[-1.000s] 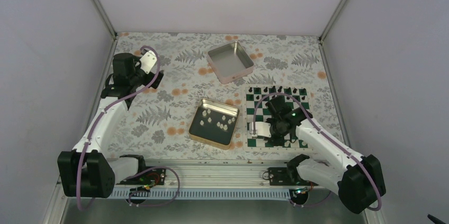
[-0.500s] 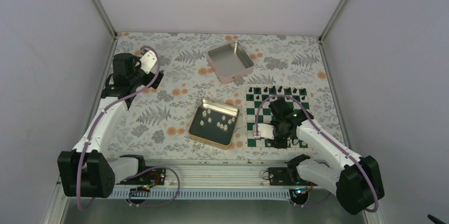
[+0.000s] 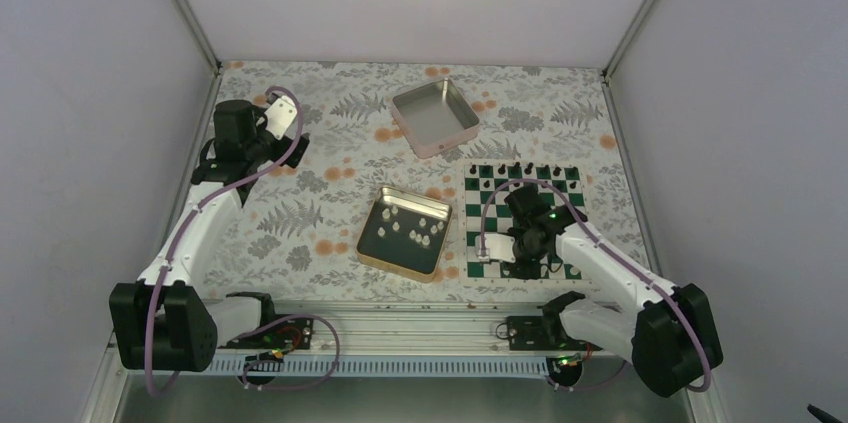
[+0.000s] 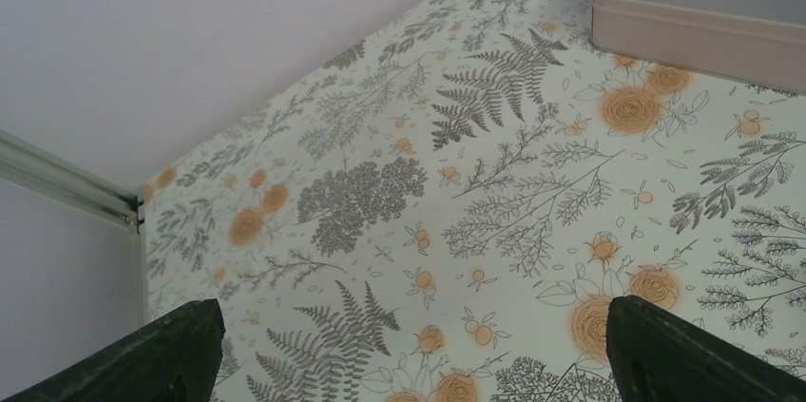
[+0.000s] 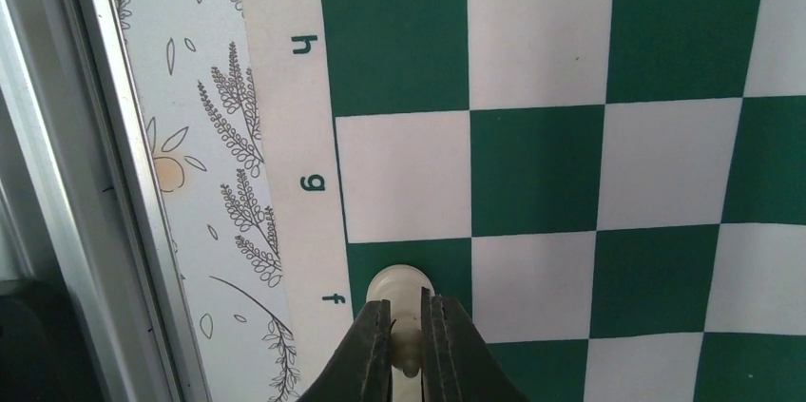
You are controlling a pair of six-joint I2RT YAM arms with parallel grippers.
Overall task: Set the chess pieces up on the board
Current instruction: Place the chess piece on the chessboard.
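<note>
Chess piece [image 5: 399, 283] — pinched in right claw [image 5: 407, 312]

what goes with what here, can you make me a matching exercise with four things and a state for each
Things:
1. silver tin
2. dark tin
3. right end effector
4. left end effector

States:
a. shut on a white piece
b. open above the cloth
c. empty
d. holds white pieces

Pairs: 1-c, 2-d, 3-a, 4-b
</note>
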